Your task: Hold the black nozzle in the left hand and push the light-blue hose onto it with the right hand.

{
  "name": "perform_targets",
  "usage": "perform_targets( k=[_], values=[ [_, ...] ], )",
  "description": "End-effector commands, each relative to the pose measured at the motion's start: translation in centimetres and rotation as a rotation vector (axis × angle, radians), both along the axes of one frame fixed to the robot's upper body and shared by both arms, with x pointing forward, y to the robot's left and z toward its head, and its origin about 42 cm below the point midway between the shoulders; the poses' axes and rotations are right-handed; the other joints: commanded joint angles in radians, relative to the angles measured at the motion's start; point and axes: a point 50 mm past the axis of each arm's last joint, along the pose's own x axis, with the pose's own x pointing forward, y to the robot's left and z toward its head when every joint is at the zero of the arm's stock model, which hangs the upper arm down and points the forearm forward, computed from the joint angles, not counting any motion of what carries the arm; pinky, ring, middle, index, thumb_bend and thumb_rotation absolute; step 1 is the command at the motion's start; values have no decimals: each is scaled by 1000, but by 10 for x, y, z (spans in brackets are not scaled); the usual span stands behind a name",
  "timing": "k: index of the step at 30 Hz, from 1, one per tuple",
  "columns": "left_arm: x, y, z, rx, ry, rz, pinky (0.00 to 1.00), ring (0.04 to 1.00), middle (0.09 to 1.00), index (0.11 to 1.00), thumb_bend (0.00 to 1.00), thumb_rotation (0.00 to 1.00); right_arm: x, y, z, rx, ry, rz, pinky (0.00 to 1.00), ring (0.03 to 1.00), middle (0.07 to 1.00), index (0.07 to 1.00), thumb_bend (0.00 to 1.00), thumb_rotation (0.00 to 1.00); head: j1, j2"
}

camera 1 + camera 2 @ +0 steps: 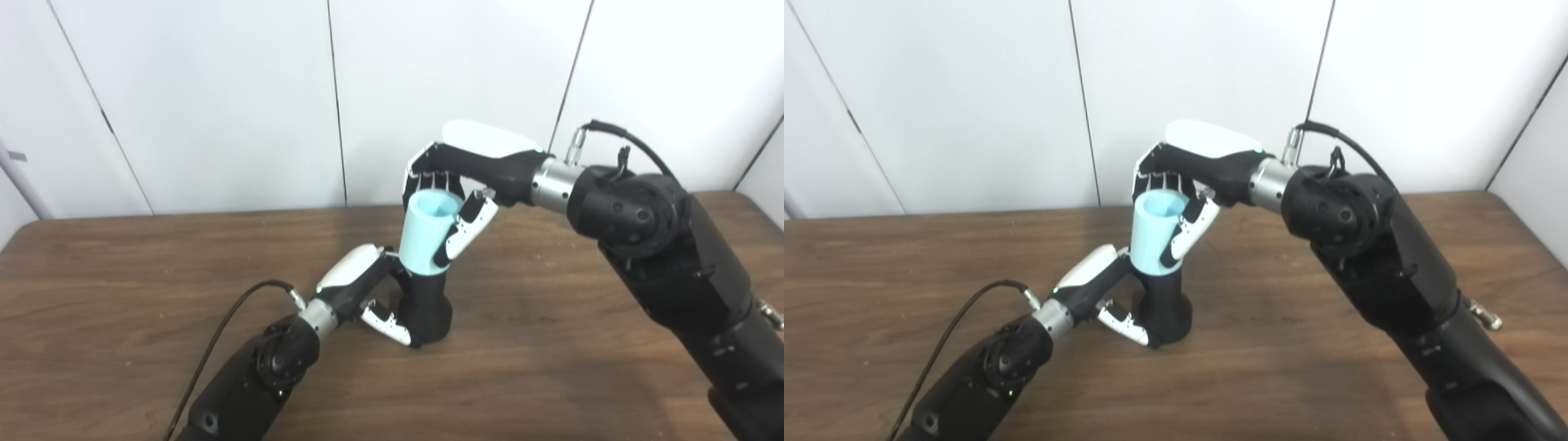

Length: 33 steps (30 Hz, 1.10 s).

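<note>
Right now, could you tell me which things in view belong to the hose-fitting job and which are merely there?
Job: black nozzle, standing on the table, held by the left hand; light-blue hose on top of it, gripped by the right hand.

Merely there: wooden table; white wall panels.

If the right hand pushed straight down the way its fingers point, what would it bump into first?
The right hand is shut on the light-blue hose; pushing down presses the hose further onto the black nozzle, probably. The left hand steadies the nozzle on the table.
</note>
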Motion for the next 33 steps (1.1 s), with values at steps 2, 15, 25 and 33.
perform_targets(
  k=[2, 15, 25, 33],
  values=[
    [-23, -2, -44, 135, 181, -49, 1000, 614, 498, 476, 525, 0, 3, -1, 22, -8, -84, 0, 350, 428, 465, 498, 521, 0, 1, 3],
    [-25, 2, -44, 146, 186, -50, 1000, 617, 497, 476, 525, 0, 10, -6, 22, -20, -120, -37, 356, 431, 471, 494, 522, 0, -3, 13],
    [-25, 2, -42, 146, 187, -50, 1000, 617, 492, 478, 525, 0, 9, -6, 16, -23, -110, -45, 357, 436, 471, 492, 522, 0, -4, 17],
    [-25, 2, -41, 145, 191, -46, 1000, 620, 492, 478, 525, 0, 8, -4, 9, -23, -90, -48, 350, 420, 461, 501, 521, 0, -2, 18]
  ],
)
